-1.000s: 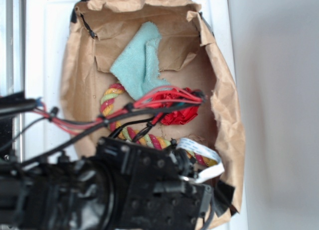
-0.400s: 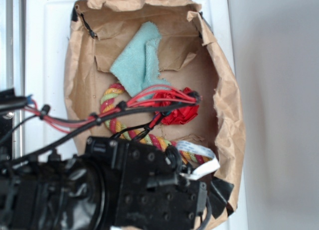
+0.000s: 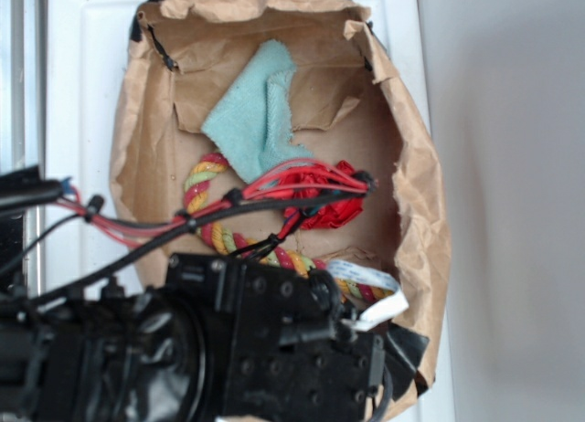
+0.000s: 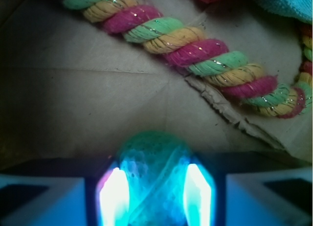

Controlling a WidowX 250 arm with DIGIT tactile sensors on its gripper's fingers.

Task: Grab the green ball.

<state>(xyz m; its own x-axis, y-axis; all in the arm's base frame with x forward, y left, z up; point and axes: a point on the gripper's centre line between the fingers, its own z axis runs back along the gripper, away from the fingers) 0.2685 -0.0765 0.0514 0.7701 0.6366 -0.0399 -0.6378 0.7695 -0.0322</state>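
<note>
Seen from the wrist camera, the gripper (image 4: 152, 196) fills the bottom of the view, its two fingers (image 4: 115, 194) glowing bright with glare on either side of the green ball (image 4: 152, 152). The ball sits between the fingers, its dimpled surface tinted blue-green by the light, and the fingers appear to lie close against its sides, though the glare makes it impossible to tell whether they actually press on it. The ball rests on the brown paper floor of a bag (image 4: 98, 99). Just beyond it, a thick twisted rope (image 4: 186, 45) of pink, green and yellow strands runs across the floor and curls round at the right. At the far top right is a corner of pale teal cloth (image 4: 288, 1). In the exterior view, the black robot arm (image 3: 238, 340) covers the lower part of the bag (image 3: 416, 212), hiding the ball and gripper. Red and black cables (image 3: 228, 203) stretch over the bag. Past them lie the rope (image 3: 206, 180), a red paper flower (image 3: 329, 207) and, farthest back, the teal cloth (image 3: 260, 111).
</note>
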